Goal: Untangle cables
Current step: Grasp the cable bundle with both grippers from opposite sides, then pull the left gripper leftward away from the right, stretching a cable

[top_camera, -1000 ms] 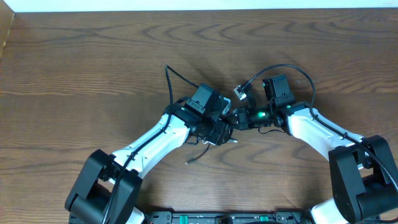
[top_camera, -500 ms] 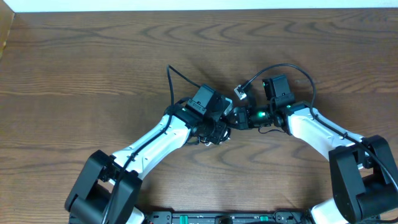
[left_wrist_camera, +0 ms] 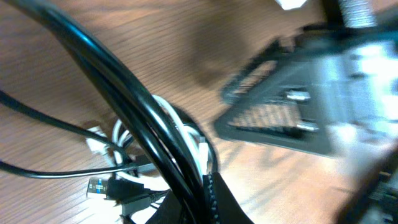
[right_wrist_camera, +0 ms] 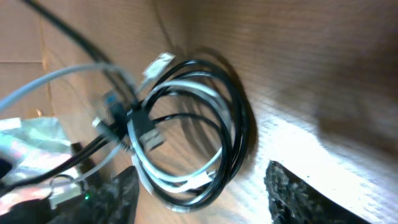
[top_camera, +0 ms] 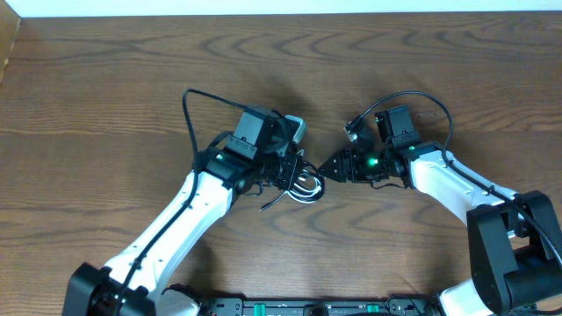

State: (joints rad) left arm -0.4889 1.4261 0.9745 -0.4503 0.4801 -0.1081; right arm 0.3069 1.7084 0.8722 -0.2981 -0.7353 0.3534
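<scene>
- Over the middle of the wooden table [top_camera: 105,88], the cables [top_camera: 305,184] hang from the left gripper as one small coil (black strands with a white one) between the two grippers.
- Left gripper [top_camera: 288,175]: jaws closed on strands at the coil's left edge.
- Right gripper [top_camera: 327,168]: jaws spread, nothing between them, tips just beside the coil's right edge (contact cannot be told).
- Right wrist view: the coil hangs above the wood, with small plug ends [right_wrist_camera: 149,134] gathered on one side.

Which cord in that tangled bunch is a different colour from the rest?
The white cord, looped in the middle of the bundle; the other cords around it are all black.
</scene>
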